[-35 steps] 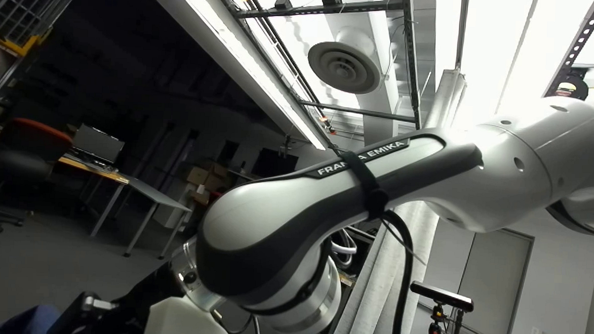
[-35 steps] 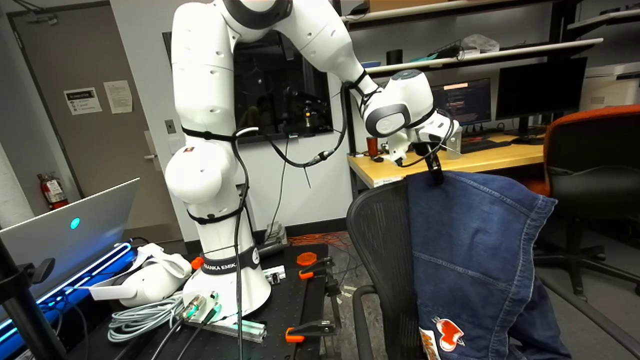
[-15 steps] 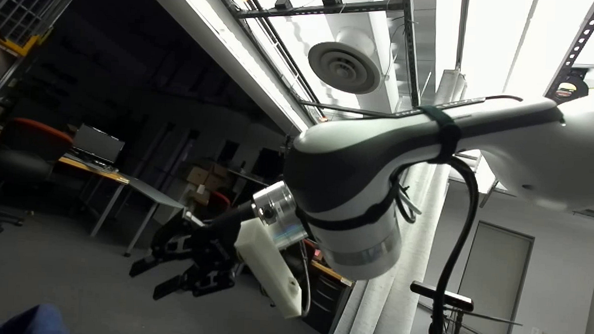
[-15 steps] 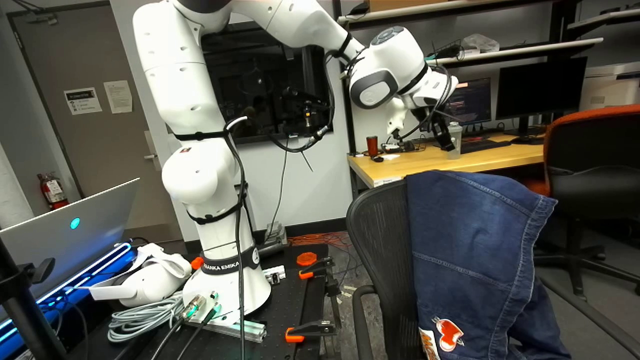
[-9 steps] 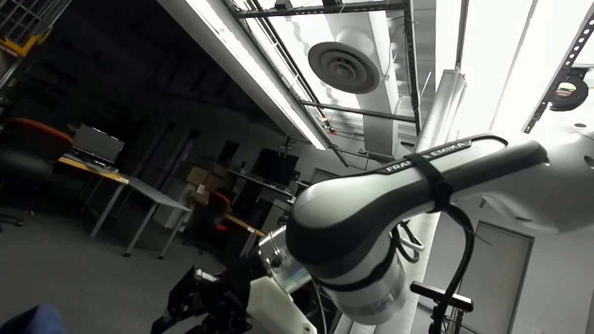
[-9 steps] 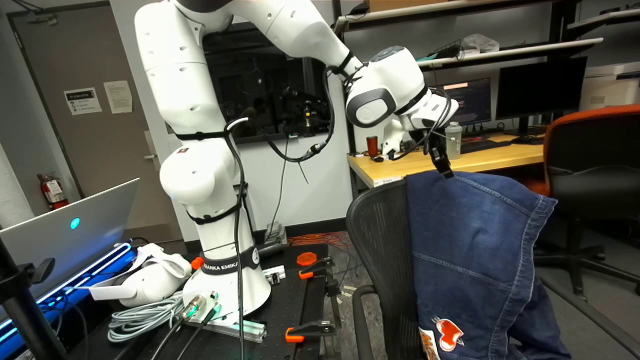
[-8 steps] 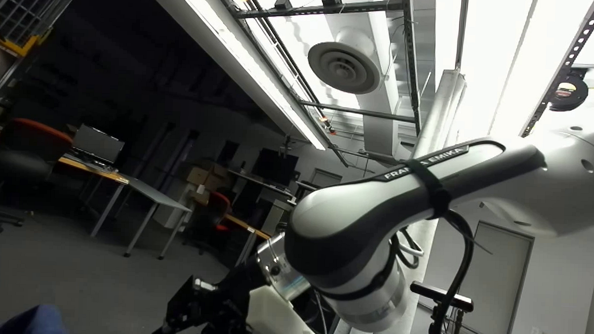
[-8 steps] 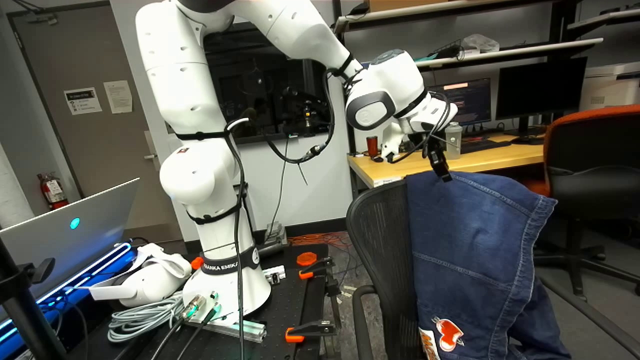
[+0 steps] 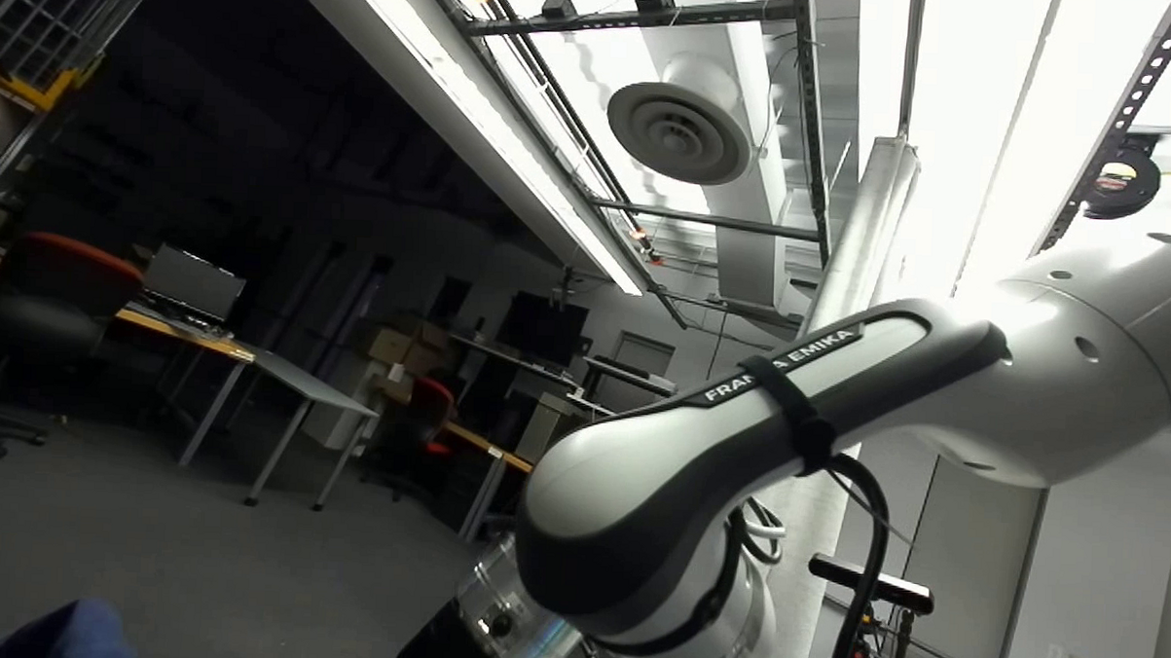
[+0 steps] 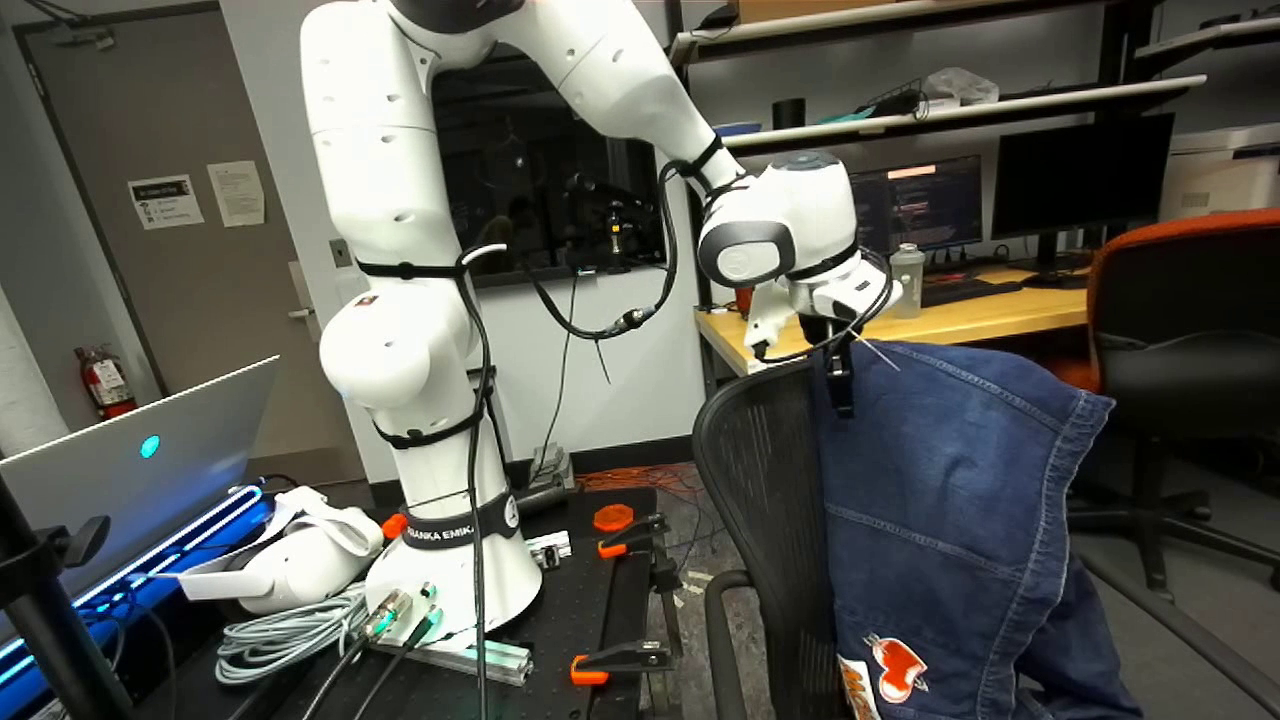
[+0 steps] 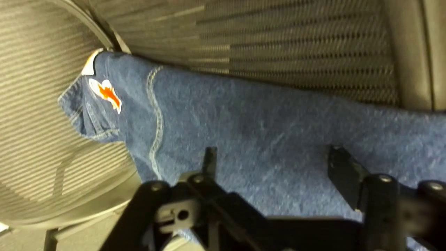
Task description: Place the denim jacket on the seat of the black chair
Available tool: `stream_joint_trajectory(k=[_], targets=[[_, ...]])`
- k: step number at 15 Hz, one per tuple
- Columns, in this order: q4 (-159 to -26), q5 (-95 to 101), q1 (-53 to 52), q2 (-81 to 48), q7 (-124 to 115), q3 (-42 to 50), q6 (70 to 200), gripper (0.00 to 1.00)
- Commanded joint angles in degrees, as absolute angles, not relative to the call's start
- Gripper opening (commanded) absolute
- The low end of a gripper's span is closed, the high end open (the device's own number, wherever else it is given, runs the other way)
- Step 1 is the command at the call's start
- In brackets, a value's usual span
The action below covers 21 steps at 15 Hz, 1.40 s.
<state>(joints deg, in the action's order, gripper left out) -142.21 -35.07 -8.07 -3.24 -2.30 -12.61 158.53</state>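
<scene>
A dark blue denim jacket [image 10: 940, 480] is draped over a black chair [image 10: 755, 470], its cloth hanging in a long, soft panel against the woven mesh of the backrest [image 11: 296, 42]. Pale stitched seams cross it, and one edge is puckered and lighter. Low on the denim is a red heart patch [image 10: 899, 668] rimmed in white, next to a white patch [image 10: 858, 688] with orange lettering.

In the wrist view, the jacket's crumpled lower end reaches over the ribbed seat [image 11: 31, 104]; whether it rests there cannot be told. The gripper [image 11: 272, 155] is at the upper part of the denim, black and angular, with round screw heads and a metal plate. Its two fingers [image 11: 343, 177] stand well apart with plain cloth showing between them; whether they touch the fabric cannot be told.

In both exterior views the robot arm [image 10: 375, 180] is a smooth, rounded white shell bound with dark straps. Beyond the jacket are a yellowish wooden desk [image 10: 985, 315], a translucent bottle [image 10: 909, 280] and an office chair [image 10: 1190, 300] with an orange upper edge and a smooth dark back
</scene>
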Motion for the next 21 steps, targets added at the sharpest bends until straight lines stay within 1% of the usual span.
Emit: stream_joint_trajectory(k=[1,6,10,16,21], targets=[[-140.66,-33.29,-7.89,-0.12,0.89,-11.64,144.05,1.0],[-139.72,-30.14,-8.17,2.56,2.25,-9.96,131.56,1.0],[-139.56,-25.42,-8.21,1.36,2.65,-9.45,127.0,1.0],[-137.82,-16.49,-8.69,-2.21,3.68,-9.91,133.01,1.0],[-136.31,-9.03,-9.23,-6.16,3.11,-10.22,143.97,1.0]])
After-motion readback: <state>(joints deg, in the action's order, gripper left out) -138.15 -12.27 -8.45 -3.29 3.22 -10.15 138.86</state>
